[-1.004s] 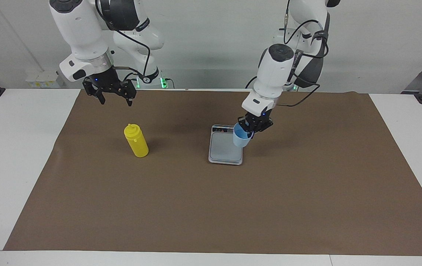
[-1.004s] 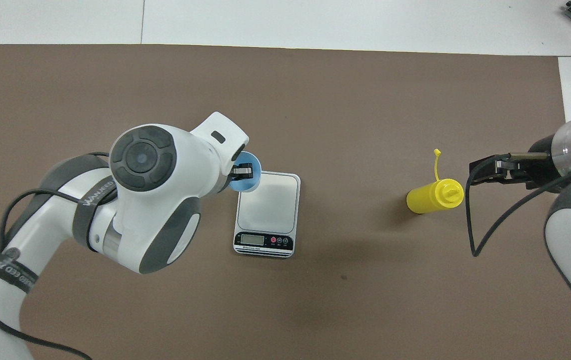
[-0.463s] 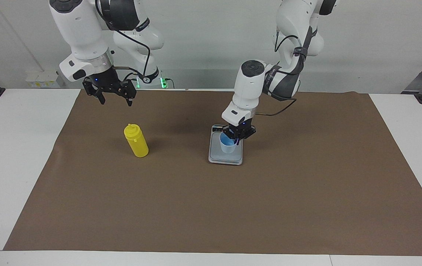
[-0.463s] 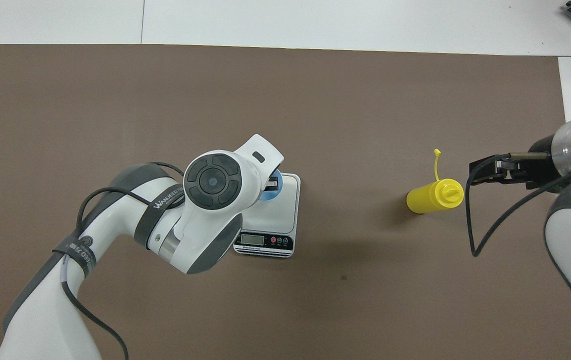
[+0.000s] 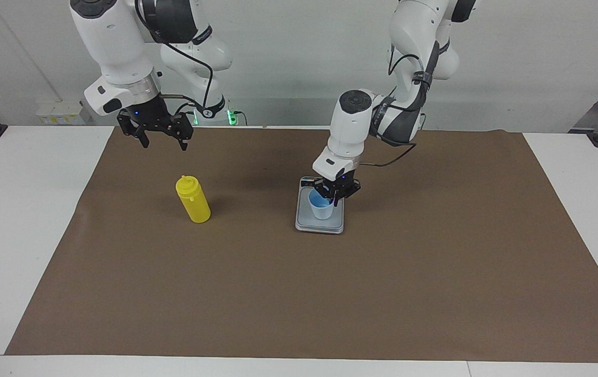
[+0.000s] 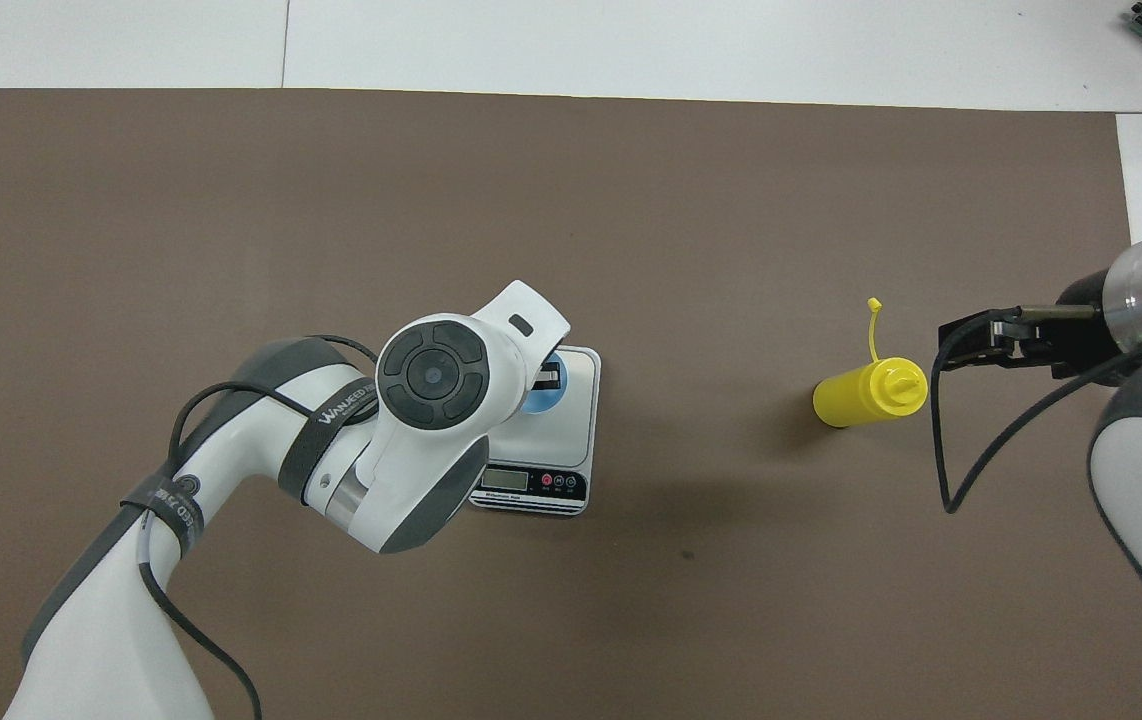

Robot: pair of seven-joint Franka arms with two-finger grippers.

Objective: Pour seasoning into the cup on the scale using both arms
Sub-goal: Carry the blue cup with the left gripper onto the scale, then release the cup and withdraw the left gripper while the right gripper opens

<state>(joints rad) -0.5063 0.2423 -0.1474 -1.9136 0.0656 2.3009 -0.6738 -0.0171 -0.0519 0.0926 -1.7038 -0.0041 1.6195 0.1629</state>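
The light-blue cup (image 5: pixel 321 208) stands upright on the silver plate of the grey scale (image 5: pixel 309 221), mid-table. My left gripper (image 5: pixel 332 196) is opening at the cup's rim, one finger inside and one outside. In the overhead view the left arm hides most of the cup (image 6: pixel 537 397); the left gripper (image 6: pixel 549 378) and the scale (image 6: pixel 569 425) show. The yellow squeeze bottle (image 5: pixel 193 200) stands upright toward the right arm's end, its tethered cap hanging open (image 6: pixel 874 305). My right gripper (image 5: pixel 164 140) is open and empty, raised over the mat beside the bottle (image 6: pixel 869 393).
A brown mat (image 5: pixel 299 293) covers most of the white table (image 5: pixel 16 209). The scale's display strip (image 6: pixel 528 481) faces the robots. A cable loop (image 6: pixel 951 480) hangs from the right arm over the mat.
My left gripper carried the cup from over the scale's edge to over the plate and lowered it onto the plate. The right arm and the bottle have not moved.
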